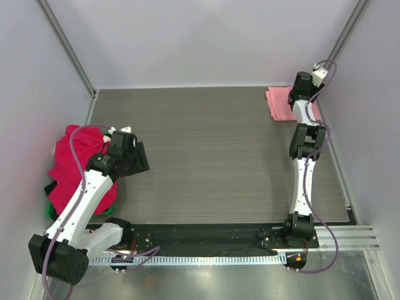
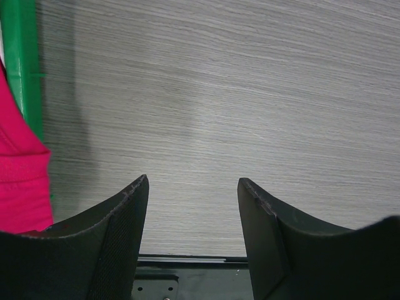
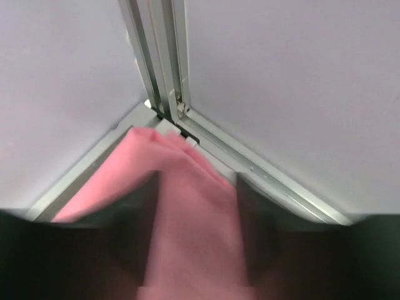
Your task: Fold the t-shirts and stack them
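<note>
Left wrist view is showing the left pincer [image 2: 192, 181] standing open, its two dark fingers [image 2: 119, 225] spread wide with nothing between them but bare grey worktop [image 2: 250, 94]. Past the fingertips, a strip of black plate [image 2: 187, 275] is showing at the worktop's edge. At the left of this view a green tray [image 2: 25, 62] wall is running along the worktop, and red shirts [image 2: 22, 181] are spilling over it, close beside the left finger but not touching it.

From above, those red shirts are lying in a loose, unfolded heap on the tray at the worktop's left side, against the left wall. The left arm is crossing in front of the heap, and a bit of black cloth [image 1: 49, 187] is poking out at its left.

Across the worktop, the right pincer [image 3: 197, 206] is reaching into the far right corner and pointing mostly sideways at the pink shirt [image 3: 187, 169]. Its fingers are showing only as dark blurs, standing apart on either side of a ridge of pink cloth that is filling the gap. Whether they are squeezing the cloth or merely straddling it, I cannot tell. The pink shirt is lying folded in a neat block on the worktop, right in the corner where the metal rails [image 3: 165, 69] are meeting the pale walls [image 3: 300, 94], well apart from the red heap.
</note>
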Action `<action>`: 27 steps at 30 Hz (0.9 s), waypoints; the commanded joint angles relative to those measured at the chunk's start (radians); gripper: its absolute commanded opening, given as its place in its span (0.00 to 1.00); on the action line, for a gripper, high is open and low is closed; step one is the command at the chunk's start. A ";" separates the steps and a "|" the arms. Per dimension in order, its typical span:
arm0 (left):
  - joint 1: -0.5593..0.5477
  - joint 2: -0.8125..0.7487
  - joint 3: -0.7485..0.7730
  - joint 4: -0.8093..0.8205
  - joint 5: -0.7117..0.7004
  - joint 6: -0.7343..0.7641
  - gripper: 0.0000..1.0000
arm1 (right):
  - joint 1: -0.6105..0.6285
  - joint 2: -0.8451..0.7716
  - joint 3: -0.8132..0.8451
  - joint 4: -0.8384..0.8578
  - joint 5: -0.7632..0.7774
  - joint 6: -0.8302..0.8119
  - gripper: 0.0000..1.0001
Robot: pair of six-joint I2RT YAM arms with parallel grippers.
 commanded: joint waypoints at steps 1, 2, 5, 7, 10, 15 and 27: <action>0.006 -0.004 0.005 0.014 -0.019 -0.010 0.60 | -0.005 -0.017 0.060 0.185 0.015 0.025 0.67; 0.006 -0.007 0.005 0.014 -0.019 -0.010 0.61 | -0.003 -0.032 0.057 0.190 0.002 0.040 0.76; 0.006 -0.028 0.003 0.015 -0.022 -0.010 0.61 | 0.005 -0.158 -0.042 0.178 0.008 0.092 0.96; 0.007 -0.043 0.005 0.015 -0.021 -0.009 0.62 | 0.017 -0.300 -0.131 0.184 0.004 0.123 1.00; 0.007 -0.074 0.005 0.018 -0.019 -0.009 0.63 | 0.044 -0.461 -0.253 0.129 -0.001 0.163 1.00; 0.018 -0.166 -0.001 0.035 -0.030 -0.009 0.64 | 0.098 -0.724 -0.438 -0.090 -0.150 0.232 1.00; 0.026 -0.231 -0.006 0.037 -0.060 -0.021 1.00 | 0.616 -1.562 -1.437 -0.121 -0.329 0.304 1.00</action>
